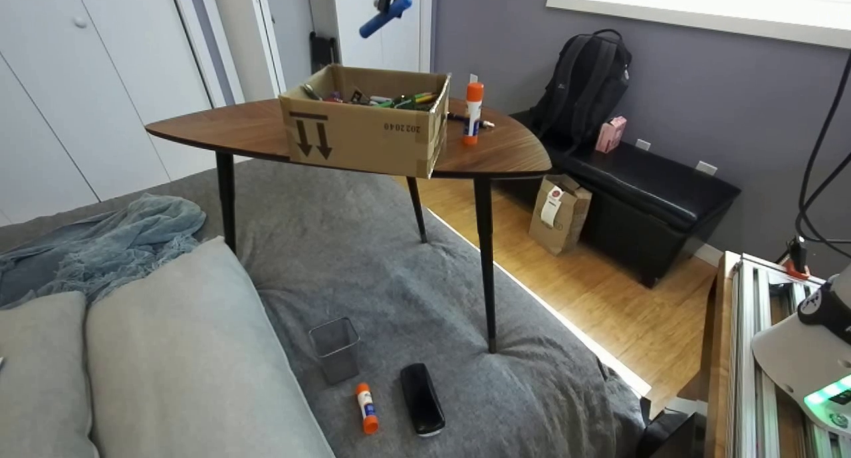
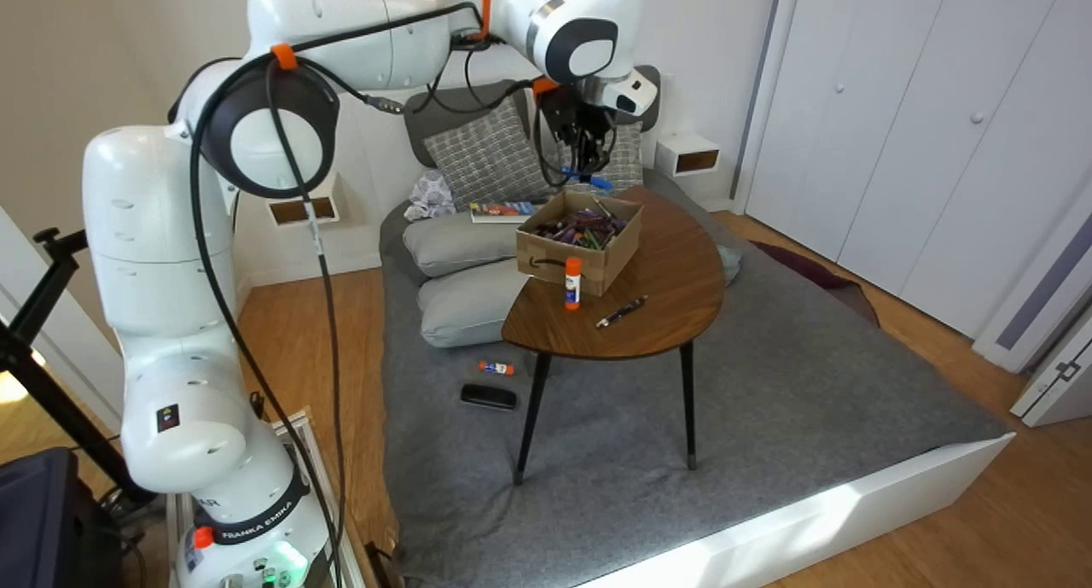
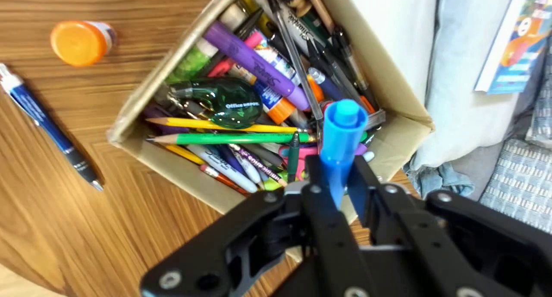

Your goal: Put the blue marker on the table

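The blue marker [image 3: 343, 131] is a slim blue stick between the fingers of my gripper [image 3: 337, 172] in the wrist view. The gripper is shut on it. In an exterior view the marker [image 1: 385, 16] is tilted, held in the air above the cardboard box; it also shows in an exterior view [image 2: 600, 183] just below the gripper [image 2: 585, 163]. The brown wooden table [image 1: 219, 127] stands below, and its top [image 2: 674, 289] carries the box. In the wrist view, bare table [image 3: 142, 232] shows to the left of the box. The marker's far end is hidden by the fingers.
The open cardboard box [image 1: 359, 139], full of pens and pencils, sits on the table. A white tube with orange cap [image 2: 572, 283] stands beside it. A dark blue pen [image 2: 622, 311] lies nearby. A mesh cup [image 1: 336, 350] and black case [image 1: 422, 399] lie on the bed.
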